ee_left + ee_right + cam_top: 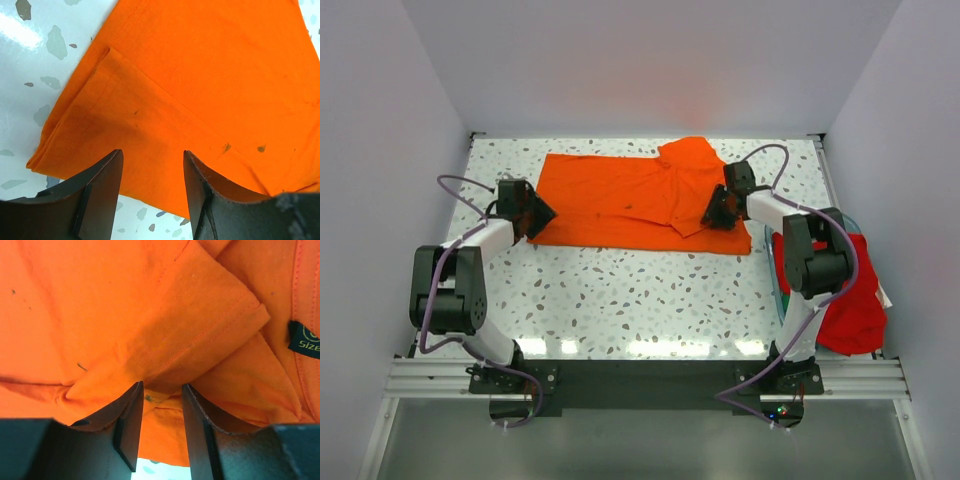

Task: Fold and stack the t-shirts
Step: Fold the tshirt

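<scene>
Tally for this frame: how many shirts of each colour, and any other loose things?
Orange shirt: 1
Red shirt: 1
Bin: 1
Total: 3

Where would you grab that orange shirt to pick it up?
Take the orange t-shirt by its near left corner, coming from the near side: the cloth lies flat, but there its folded layers end over bare tabletop, and the part-open left gripper hovers just inside that edge.
</scene>
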Motion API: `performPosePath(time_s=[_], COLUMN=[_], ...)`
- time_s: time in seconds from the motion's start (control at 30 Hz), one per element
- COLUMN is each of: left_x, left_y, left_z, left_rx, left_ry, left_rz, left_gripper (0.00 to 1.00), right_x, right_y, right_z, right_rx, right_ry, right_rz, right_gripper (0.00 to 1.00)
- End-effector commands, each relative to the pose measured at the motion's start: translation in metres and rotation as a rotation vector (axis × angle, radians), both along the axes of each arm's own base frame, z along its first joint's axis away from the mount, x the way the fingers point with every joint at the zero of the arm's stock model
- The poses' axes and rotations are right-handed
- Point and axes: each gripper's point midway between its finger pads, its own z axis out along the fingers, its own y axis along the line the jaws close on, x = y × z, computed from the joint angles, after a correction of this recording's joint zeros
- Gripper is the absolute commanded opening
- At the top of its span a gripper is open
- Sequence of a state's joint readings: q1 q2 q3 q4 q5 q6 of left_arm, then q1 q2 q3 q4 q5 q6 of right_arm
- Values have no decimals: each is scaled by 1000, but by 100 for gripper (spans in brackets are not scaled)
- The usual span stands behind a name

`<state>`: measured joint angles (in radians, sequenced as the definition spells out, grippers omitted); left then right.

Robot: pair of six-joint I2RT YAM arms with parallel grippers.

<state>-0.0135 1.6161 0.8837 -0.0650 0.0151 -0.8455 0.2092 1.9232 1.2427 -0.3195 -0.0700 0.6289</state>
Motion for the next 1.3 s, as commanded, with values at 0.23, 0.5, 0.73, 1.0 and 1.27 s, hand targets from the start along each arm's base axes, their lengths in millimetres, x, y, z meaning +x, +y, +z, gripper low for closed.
performPosePath(time_s=[0.23, 0.5, 0.73, 1.0, 1.27], left_x=[9, 9, 9, 9, 10], left_y=[2, 2, 2, 2, 6], left_z=[1, -1, -4, -5, -4], left_rx=[21, 21, 23, 29, 43], left_ry=[-36, -25, -16, -10, -13], left_rz=[-4, -4, -6, -14, 4], left_gripper=[56, 55, 55, 56, 56], right_x=[29, 55, 87, 115, 91], right_y=[2, 10, 24, 44, 30], right_z=[19, 39, 44, 46, 71], right_rx=[5, 32, 78, 141, 97], right_ry=[-84, -123, -132, -140, -208], right_rz=[-26, -20, -16, 29, 37], right_gripper=[15, 4, 4, 40, 56])
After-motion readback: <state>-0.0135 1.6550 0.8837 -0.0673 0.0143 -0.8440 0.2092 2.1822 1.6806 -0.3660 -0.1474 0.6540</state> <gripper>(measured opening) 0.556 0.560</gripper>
